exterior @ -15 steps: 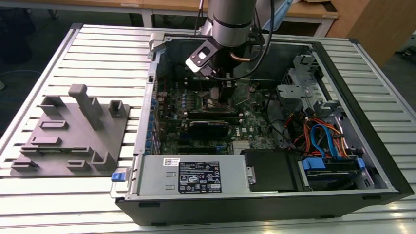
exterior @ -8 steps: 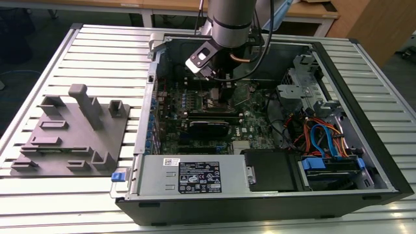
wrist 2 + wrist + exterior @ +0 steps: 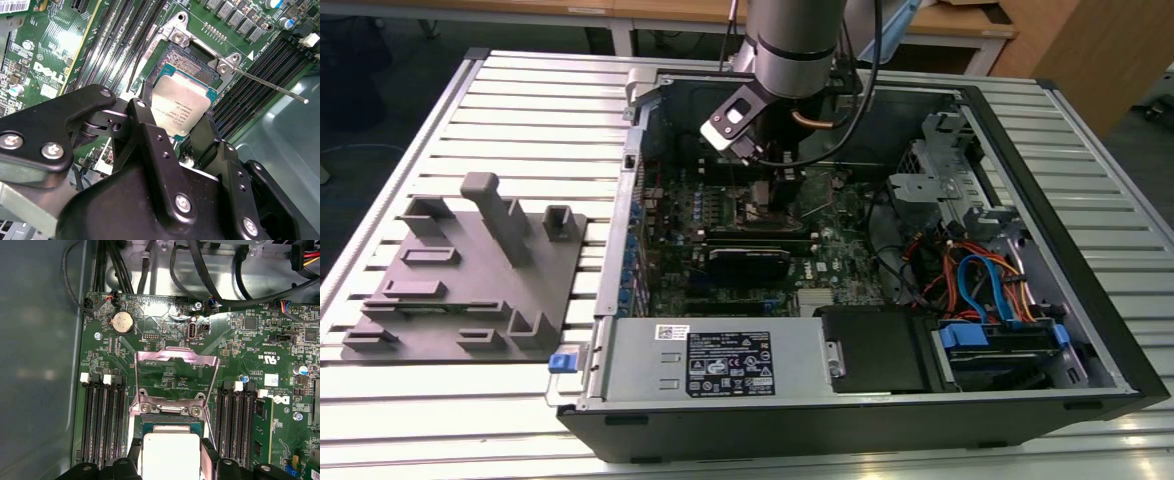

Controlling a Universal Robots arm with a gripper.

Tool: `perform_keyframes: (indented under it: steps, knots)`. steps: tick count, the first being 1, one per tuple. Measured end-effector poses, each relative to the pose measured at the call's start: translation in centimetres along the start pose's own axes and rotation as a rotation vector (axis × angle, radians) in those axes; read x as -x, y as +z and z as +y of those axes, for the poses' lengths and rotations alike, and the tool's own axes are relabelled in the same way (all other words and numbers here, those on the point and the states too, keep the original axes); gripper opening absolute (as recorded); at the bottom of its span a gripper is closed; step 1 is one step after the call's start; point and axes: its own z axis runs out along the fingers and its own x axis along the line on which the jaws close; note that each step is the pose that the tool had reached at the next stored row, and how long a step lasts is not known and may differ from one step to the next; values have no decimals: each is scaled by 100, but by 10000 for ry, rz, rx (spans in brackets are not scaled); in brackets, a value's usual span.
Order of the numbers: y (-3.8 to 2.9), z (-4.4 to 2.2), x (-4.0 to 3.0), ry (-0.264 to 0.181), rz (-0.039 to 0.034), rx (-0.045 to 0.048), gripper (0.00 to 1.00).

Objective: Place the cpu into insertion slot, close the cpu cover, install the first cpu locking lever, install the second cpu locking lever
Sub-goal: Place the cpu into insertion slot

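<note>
Gripper [image 3: 171,442]: clenched on cpu [image 3: 171,457] sides, at slot [image 3: 192,59]. Cover [image 3: 176,356]: swung up, open, board visible thru window. Lever [image 3: 270,86]: free, unlatched.

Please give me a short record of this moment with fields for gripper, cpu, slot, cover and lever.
gripper: shut on the cpu, inside the open computer case
cpu: just over the insertion slot, seemingly not seated
insertion slot: part of its dark centre uncovered
cpu cover: swung open, raised off the slot
locking lever: thin rod, unlatched, sticking out beside the slot
</note>
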Motion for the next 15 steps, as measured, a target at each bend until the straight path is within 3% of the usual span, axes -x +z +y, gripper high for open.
perform_keyframes:
  steps: [15]
  knots:
    - [29, -3, -5, 108, -3, 2, 54]
